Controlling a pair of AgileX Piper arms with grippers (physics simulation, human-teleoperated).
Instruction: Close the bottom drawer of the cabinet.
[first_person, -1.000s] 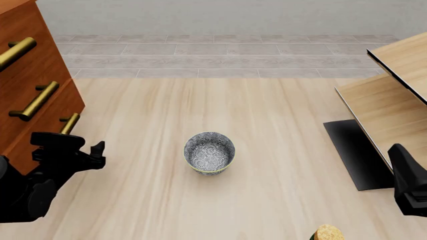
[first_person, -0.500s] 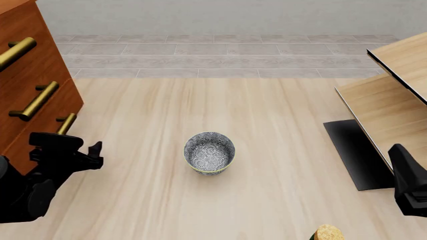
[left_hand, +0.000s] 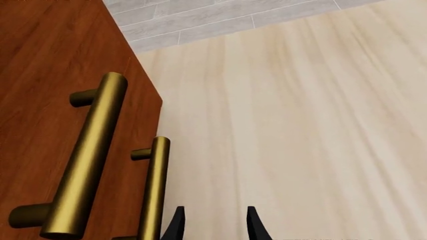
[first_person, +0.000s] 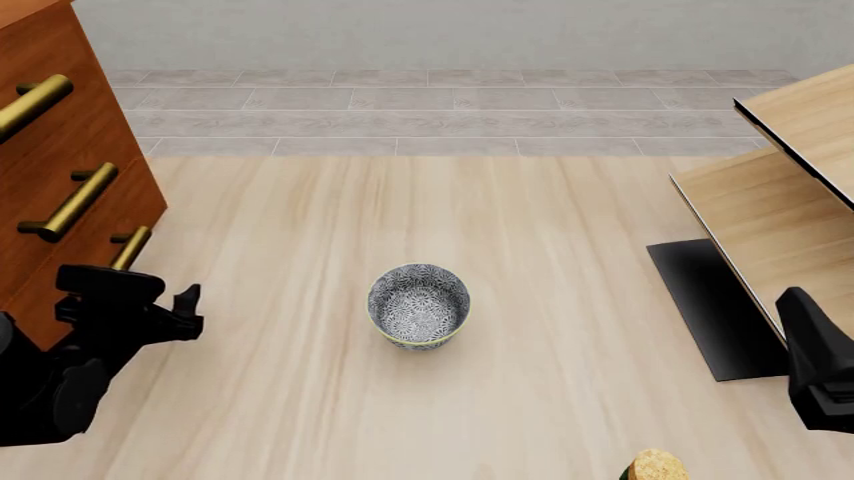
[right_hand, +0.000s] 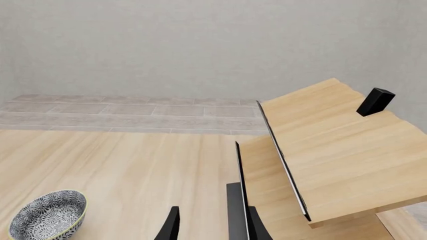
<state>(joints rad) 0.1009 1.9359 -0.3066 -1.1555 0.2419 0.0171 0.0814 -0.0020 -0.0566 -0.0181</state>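
A reddish-brown cabinet (first_person: 60, 170) stands at the far left edge of the pale wood worktop (first_person: 427, 400), cut off by the frame. Three brass bar handles run down its front, their long axes slanting diagonally in the front view. The bottom drawer (first_person: 94, 265) sits lowest; its short handle (first_person: 131, 247) lies just above the left end effector (first_person: 180, 305). From the left wrist camera the drawer front looks level with the one above.

The left end effector's fingers (left_hand: 175, 227) are slightly apart, holding nothing, just beside the drawer handle and pointing along it. Open worktop stretches to their right.

A patterned bowl (first_person: 419, 305) rests mid-worktop, well apart from both arms. Pale furniture with black edging (first_person: 767, 210) fills the right side. The right end effector (right_hand: 210, 225) shows narrowly parted fingers, empty, near that furniture's edge. A small tan object (first_person: 654, 466) peeks in at the near edge.
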